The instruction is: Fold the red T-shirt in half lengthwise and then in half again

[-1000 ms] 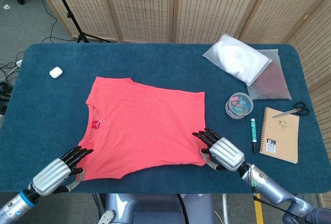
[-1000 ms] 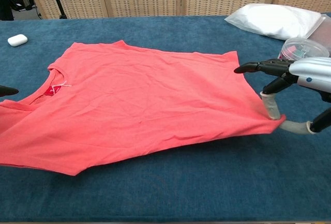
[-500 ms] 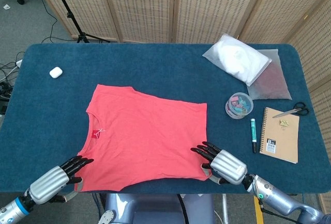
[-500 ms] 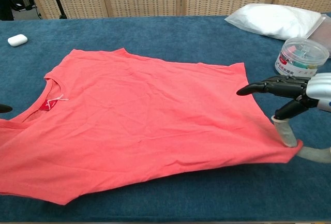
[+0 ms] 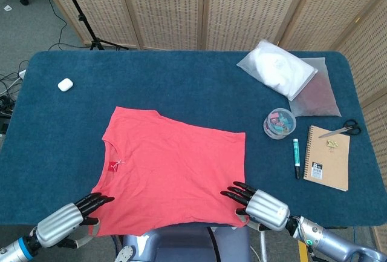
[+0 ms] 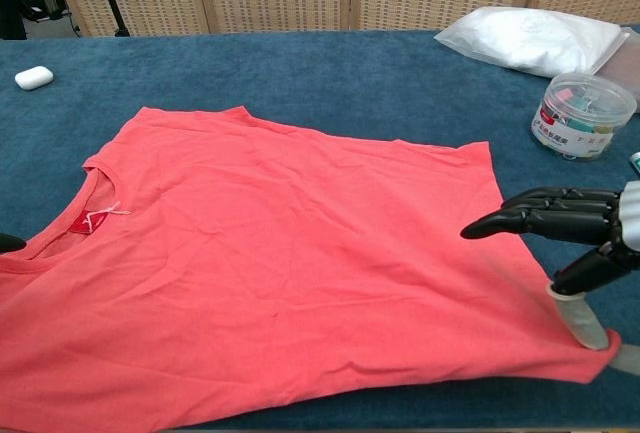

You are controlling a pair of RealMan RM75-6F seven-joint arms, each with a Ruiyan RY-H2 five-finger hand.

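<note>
the red t-shirt (image 5: 169, 165) is spread unfolded over the blue tabletop (image 5: 181, 83), toward the near edge, its neckline to the left with a small label (image 6: 79, 224) showing inside the collar, and its hem side to the right; its near edge, held up off the table, reaches the tabletop's front edge. the right hand (image 5: 257, 204) sits at the shirt's near right corner, dark fingers (image 6: 540, 215) stretched out over the cloth while a pale-tipped thumb and finger hold the corner up above the table, so it pinches that corner of the shirt, as the chest view shows. the left hand (image 5: 66, 221) is at the near left corner, its fingers laid onto the shirt's edge by the sleeve; whether it actually grips the cloth i cannot tell, since the chest view shows only a dark fingertip at the frame edge. farther out, a small white earbud case (image 5: 65, 84) rests well apart on the far left of the tabletop. to the right of the shirt stands a round clear tub of coloured binder clips (image 5: 279, 123), with a green-capped marker (image 5: 296, 158) lying just beside it, and then a spiral notebook (image 5: 327, 157) with scissors (image 5: 341, 131) at its far corner. behind those lies a clear plastic bag holding something white (image 5: 277, 68). folding wicker screens (image 5: 211, 8) stand behind the tabletop.
</note>
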